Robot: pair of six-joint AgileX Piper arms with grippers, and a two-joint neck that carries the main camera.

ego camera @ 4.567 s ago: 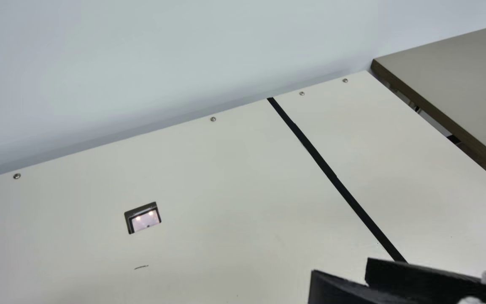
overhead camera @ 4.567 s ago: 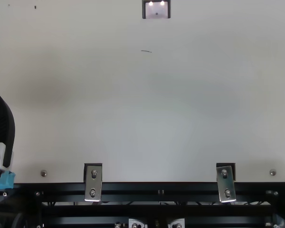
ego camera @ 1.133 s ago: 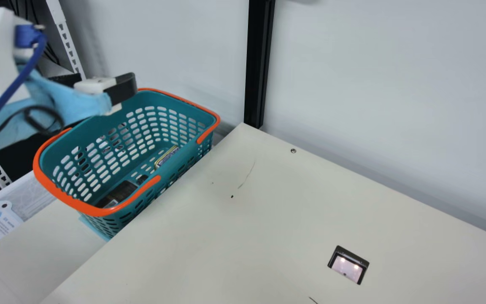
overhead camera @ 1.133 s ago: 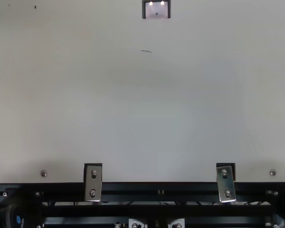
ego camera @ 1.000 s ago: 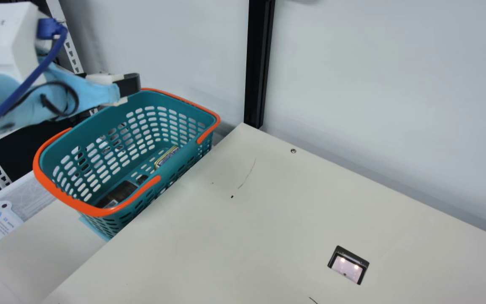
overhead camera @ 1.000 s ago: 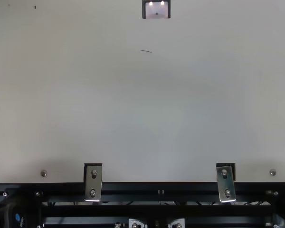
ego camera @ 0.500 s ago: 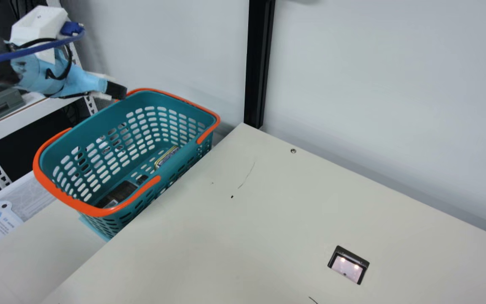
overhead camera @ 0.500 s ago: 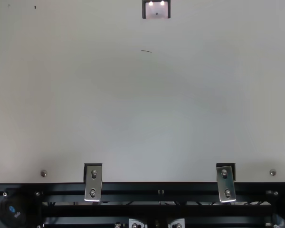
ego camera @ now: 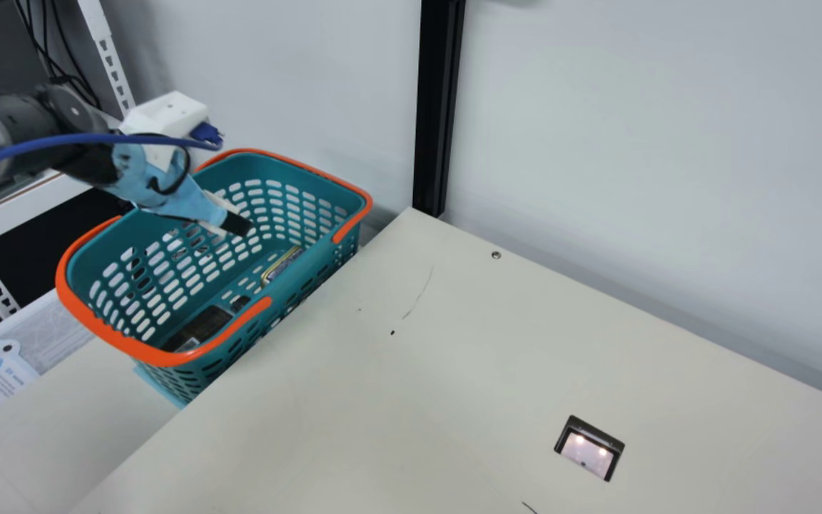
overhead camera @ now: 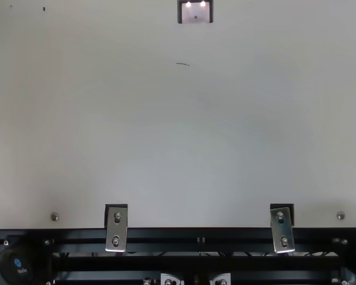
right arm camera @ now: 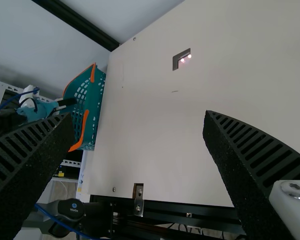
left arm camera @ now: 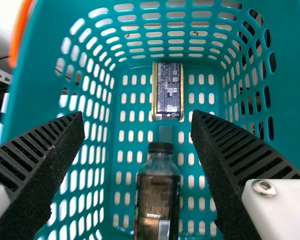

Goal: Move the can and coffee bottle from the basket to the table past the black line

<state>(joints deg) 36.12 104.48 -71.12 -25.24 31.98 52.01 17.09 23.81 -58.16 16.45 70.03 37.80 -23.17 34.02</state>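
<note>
Left pincer (left arm camera: 137, 116) wide, above basket (left arm camera: 37, 85) floor. Jaws would close across bottle's (left arm camera: 157, 200) long axis; can (left arm camera: 167, 92) beyond cap (left arm camera: 161, 147). Left nearer.

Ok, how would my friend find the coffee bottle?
Find the teal basket with the orange rim, beside the cream table. On its floor lies a clear bottle of dark drink with a black cap. Unlike the shorter, gold-edged can near it, it narrows to a neck.

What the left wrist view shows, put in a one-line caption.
Left gripper, open above the can and bottle lying in the basket, bottle cap toward can.
</note>
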